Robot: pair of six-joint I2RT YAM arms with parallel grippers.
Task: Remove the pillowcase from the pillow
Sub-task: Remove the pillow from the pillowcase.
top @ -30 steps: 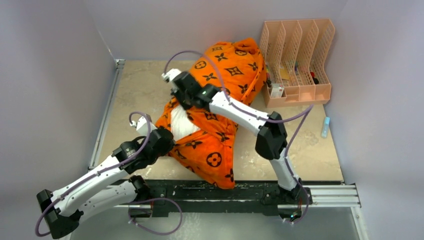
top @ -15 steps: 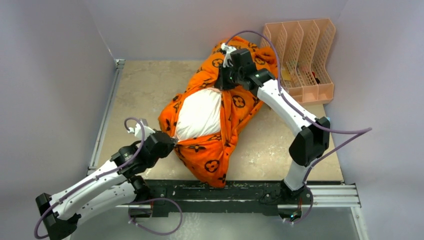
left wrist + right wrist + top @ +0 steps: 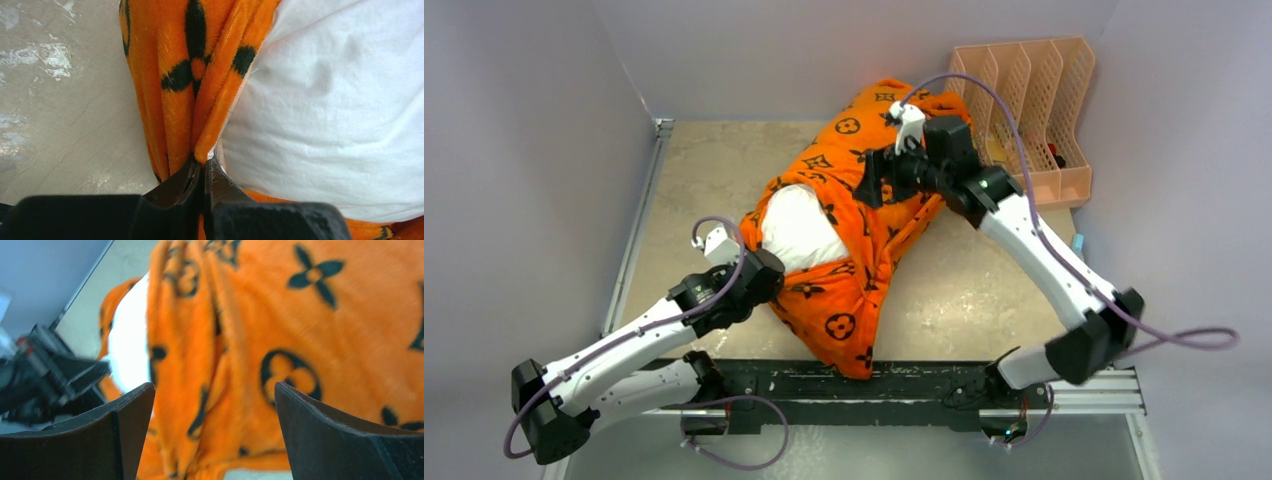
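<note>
Observed large bright-orange plush pillowcase with black flower and circle motifs (image 3: 864, 215) lying diagonally on beige tabletop (image 3: 704, 170), far end just beside peach plastic file rack (image 3: 1024, 110), near end well away from the rack toward the arm bases. Found plump plain white pillow (image 3: 796, 228) mostly inside, bare only at the opening on the side away from the rack. Left gripper (image 3: 202, 175): clamped tight on the orange hem at that opening, touching the white fabric. Right gripper (image 3: 212, 390): spread wide, holding nothing, hovering over the cover's rack-side half. Change noted: half a second ago clamped on the cover nearer the rack and pulling; since let go, with slack fabric dropped back and a smaller white patch showing. Judged: little ground gained, removal barely begun; fresh grasp probably needed before another pull away from the left anchor.
</note>
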